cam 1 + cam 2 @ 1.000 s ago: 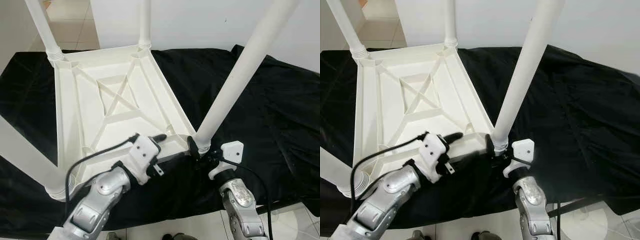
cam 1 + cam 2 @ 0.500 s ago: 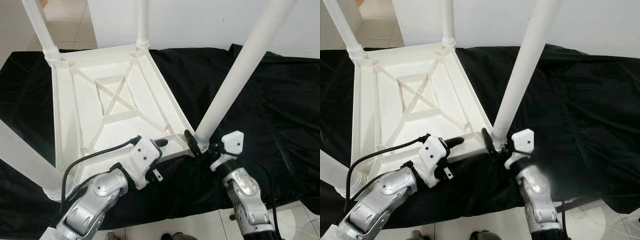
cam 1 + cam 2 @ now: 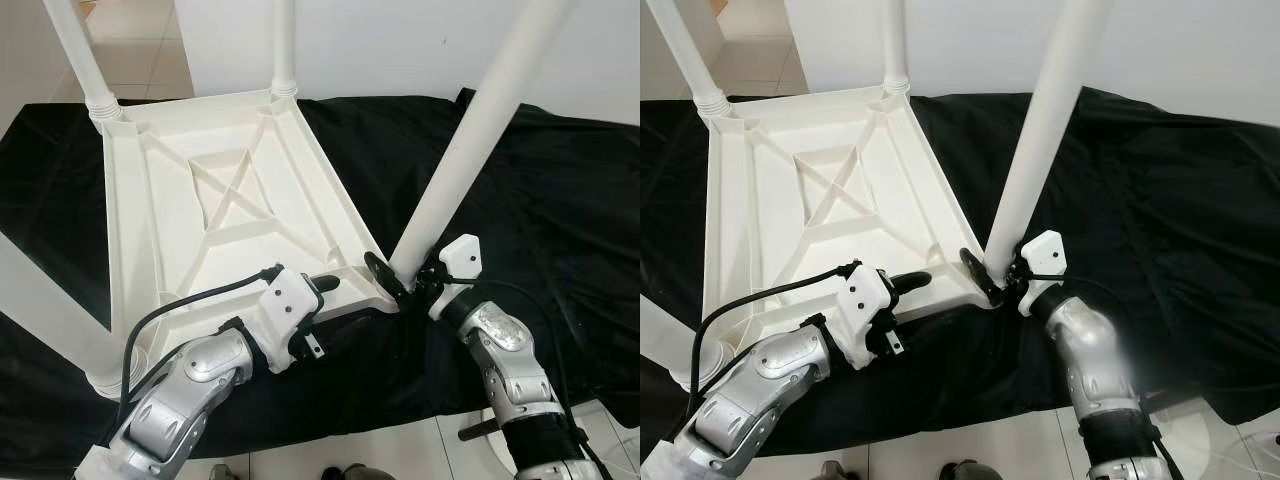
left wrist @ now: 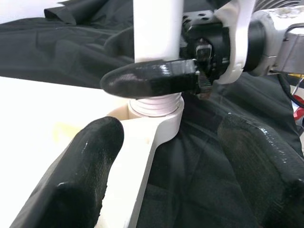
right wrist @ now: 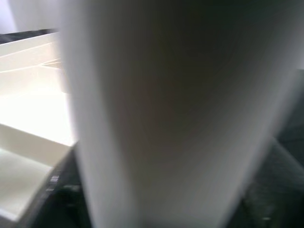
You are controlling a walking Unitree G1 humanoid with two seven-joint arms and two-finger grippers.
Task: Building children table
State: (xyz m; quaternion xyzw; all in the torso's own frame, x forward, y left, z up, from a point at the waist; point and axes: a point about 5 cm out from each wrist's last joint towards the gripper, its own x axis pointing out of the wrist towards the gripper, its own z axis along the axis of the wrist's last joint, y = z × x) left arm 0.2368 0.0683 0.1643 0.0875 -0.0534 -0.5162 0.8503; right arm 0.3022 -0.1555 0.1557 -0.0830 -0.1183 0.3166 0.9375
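A white plastic children's table [image 3: 160, 215] lies upside down on a black cloth [image 3: 560, 200], its legs pointing up. My right gripper [image 3: 400, 285] is shut on the base of the near right leg [image 3: 470, 140], just above its threaded collar [image 4: 156, 105]; one of its fingers [image 4: 147, 78] crosses the leg's front. My left gripper [image 3: 332, 300] is open, straddling the table's near rim beside that corner. One of its fingers [image 4: 76, 175] rests over the white underside, the other [image 4: 261, 166] over the cloth. The leg [image 5: 156, 114] looms close and blurred in the right wrist view.
Three more legs stand at the far left [image 3: 75, 55], far middle [image 3: 285, 45] and near left [image 3: 45, 310] corners. The cloth covers a low surface whose front edge meets a pale tiled floor [image 3: 400, 455]. A white wall [image 3: 400, 40] rises behind.
My right arm has swung up and forward, bringing its gripper closer around the leg's base. The leg now leans a little less. The left gripper has barely shifted on the rim.
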